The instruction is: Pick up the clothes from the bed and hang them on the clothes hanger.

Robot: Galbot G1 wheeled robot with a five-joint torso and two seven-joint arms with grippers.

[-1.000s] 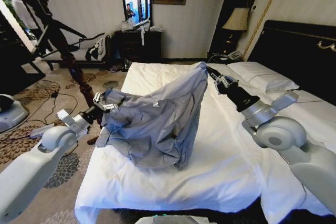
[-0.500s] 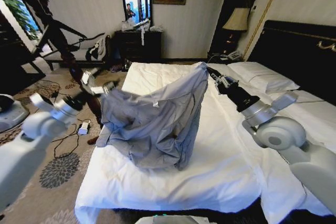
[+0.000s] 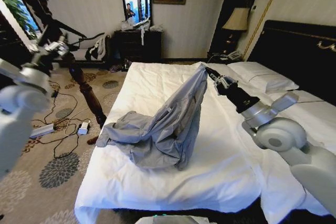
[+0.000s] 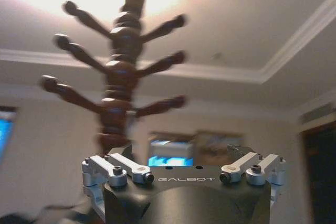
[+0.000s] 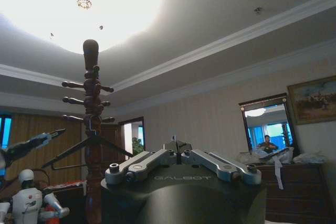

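Meanwhile, on my head view, the right gripper was pinched on a top edge of the clothes, holding that end of the light blue-grey shirt raised above the bed near the pillows. From that pinch the fabric sloped down toward the bed's left side, where the rest lay crumpled on the white duvet, one part reaching to the mattress edge. In my right wrist view that gripper's linkages were folded in together, pointing up at the ceiling. My left gripper was up at the far left, well apart from the shirt and off the bed, raised beside the dark turned-wood pole; it carried nothing that I could see, and its fingers stood fully open, the left wrist view showing the linkage arms at the base of the left gripper, splayed outward, with the pole's pegs blurred just beyond. The clothes hanger hung on the pole, its black shoulders spreading to either side in the right wrist view. A dresser with a mirror stood against the far wall.
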